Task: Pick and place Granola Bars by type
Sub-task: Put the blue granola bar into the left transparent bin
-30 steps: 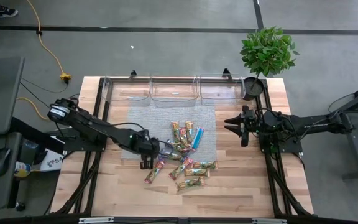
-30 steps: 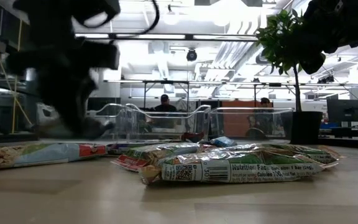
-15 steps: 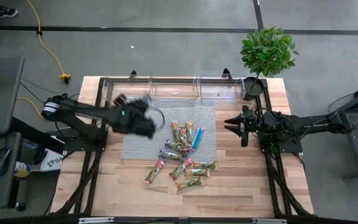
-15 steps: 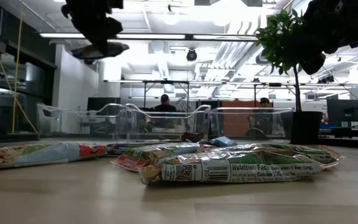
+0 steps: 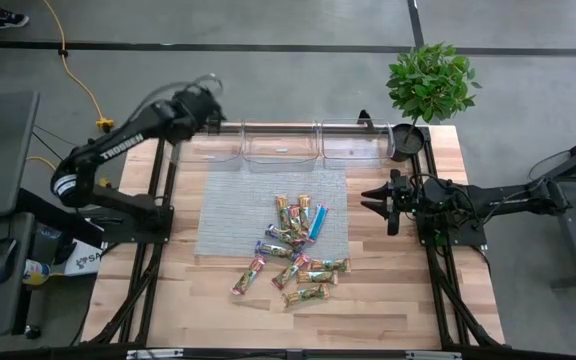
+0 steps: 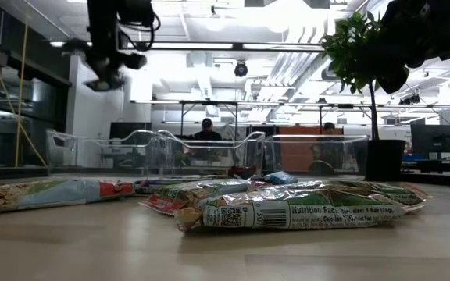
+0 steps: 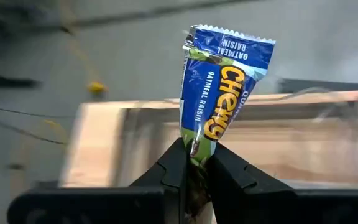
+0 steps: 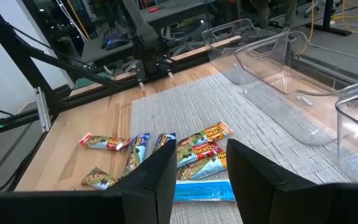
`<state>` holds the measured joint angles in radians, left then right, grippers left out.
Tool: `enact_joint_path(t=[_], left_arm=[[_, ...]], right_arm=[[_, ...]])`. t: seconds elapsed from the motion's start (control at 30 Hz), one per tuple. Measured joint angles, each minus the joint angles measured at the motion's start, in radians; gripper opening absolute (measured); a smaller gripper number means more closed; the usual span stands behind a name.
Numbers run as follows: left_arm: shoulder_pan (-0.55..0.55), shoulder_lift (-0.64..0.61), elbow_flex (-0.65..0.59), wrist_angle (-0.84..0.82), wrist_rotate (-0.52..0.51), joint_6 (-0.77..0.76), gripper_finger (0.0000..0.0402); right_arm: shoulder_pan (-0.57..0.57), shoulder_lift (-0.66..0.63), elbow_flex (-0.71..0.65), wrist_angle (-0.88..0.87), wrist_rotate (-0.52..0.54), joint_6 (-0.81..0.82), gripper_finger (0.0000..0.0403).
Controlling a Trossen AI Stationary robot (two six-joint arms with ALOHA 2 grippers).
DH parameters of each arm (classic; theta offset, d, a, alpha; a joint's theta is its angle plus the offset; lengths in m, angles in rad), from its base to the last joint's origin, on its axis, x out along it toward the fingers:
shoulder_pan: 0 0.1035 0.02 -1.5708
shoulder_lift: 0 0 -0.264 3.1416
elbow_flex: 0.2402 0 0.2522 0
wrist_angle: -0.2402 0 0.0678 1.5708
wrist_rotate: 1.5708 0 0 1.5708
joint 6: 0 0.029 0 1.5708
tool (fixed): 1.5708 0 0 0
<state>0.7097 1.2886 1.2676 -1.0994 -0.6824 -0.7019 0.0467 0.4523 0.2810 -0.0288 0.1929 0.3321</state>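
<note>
A blue bar (image 7: 219, 93) is pinched by its lower end in the left gripper (image 7: 196, 163), standing upright above the leftmost bin (image 5: 208, 145); it should be released only once squarely over that bin. The other bars (image 5: 293, 248) lie heaped partly on the mat (image 5: 228, 200), partly on the bare wood. The right gripper (image 5: 380, 201) is held apart, empty, beside the mat

— What could not be made out?

— The held bar (image 7: 219, 99) had its lower end hidden between the left gripper's (image 7: 196, 168) fingers, and the bins behind it were blurred. From above, that bar was too small to see at the gripper.

— And the pile?

— The heaped bars (image 5: 293, 250) overlapped, so some wrappers were partly covered. In the low view the right arm (image 6: 432, 27) was cut off by the edge.
</note>
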Motion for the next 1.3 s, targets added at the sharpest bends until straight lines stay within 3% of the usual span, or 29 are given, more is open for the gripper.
enact_joint_path(t=[0.1,0.27,0.6,0.73,0.87,1.1,1.3], left_arm=[[0.138,0.028,0.000,0.139,0.200,0.112,0.0044],[0.262,0.100,-0.002,0.075,0.339,0.094,0.0044],[0.264,0.125,-0.193,0.131,0.359,0.042,0.0044],[0.239,0.123,-0.207,0.198,0.301,0.009,0.0044],[0.263,0.123,-0.208,0.211,0.365,0.000,0.0044],[0.265,0.123,-0.239,0.234,0.378,0.025,0.0045],[0.266,0.123,-0.264,0.244,0.379,0.045,0.0083]], right_arm=[[0.000,0.000,0.000,0.000,0.011,-0.018,0.0124],[0.000,0.000,0.000,-0.001,0.011,-0.022,0.0124],[0.000,0.000,0.000,-0.001,0.015,-0.018,0.0124],[0.000,0.000,0.000,-0.001,0.015,-0.010,0.0124],[0.000,0.000,0.000,-0.001,0.015,0.007,0.0124],[0.000,0.000,0.000,-0.003,0.014,0.008,0.0124],[0.000,0.000,0.000,-0.005,0.010,0.008,0.0124]])
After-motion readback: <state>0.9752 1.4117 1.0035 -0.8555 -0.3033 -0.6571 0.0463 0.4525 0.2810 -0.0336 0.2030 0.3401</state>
